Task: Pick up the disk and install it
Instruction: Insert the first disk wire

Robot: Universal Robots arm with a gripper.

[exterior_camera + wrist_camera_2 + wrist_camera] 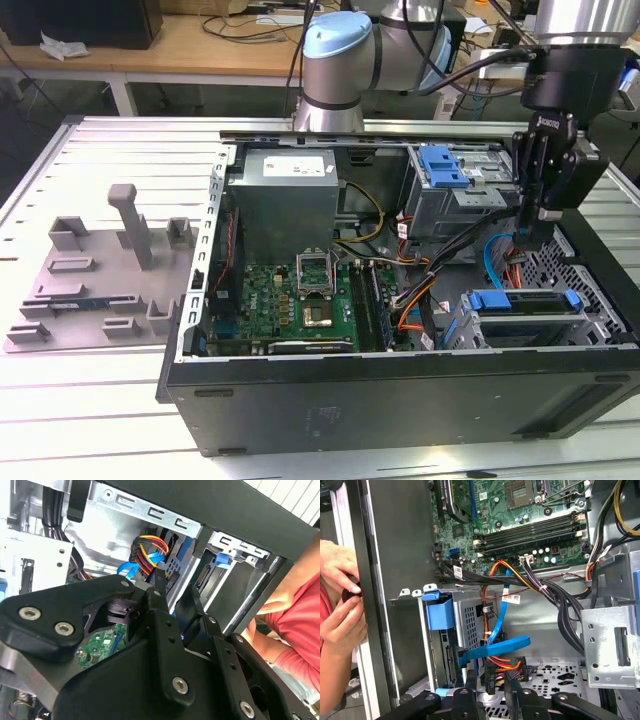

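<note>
The disk (520,302), framed by its bright blue bracket, lies in the lower drive bay at the front corner of the open computer case (400,400), on the exterior view's right. In the first wrist view the disk's blue bracket (441,612) stands edge-on in the bay's metal cage. My gripper (530,235) hangs just above and behind that bay, over the cables. Its black fingers (470,682) stand apart, and between them I see nothing but cables behind, so my gripper (491,682) is half open. In the second wrist view the gripper (175,592) points into the case.
A grey power-supply box (285,195) and green motherboard (300,295) fill the case's middle. An upper drive cage carries a blue latch (445,165). Blue and orange cables (495,647) run close below the fingers. A person's hands (340,595) are outside the case wall. A grey fixture (110,270) lies at the exterior view's left.
</note>
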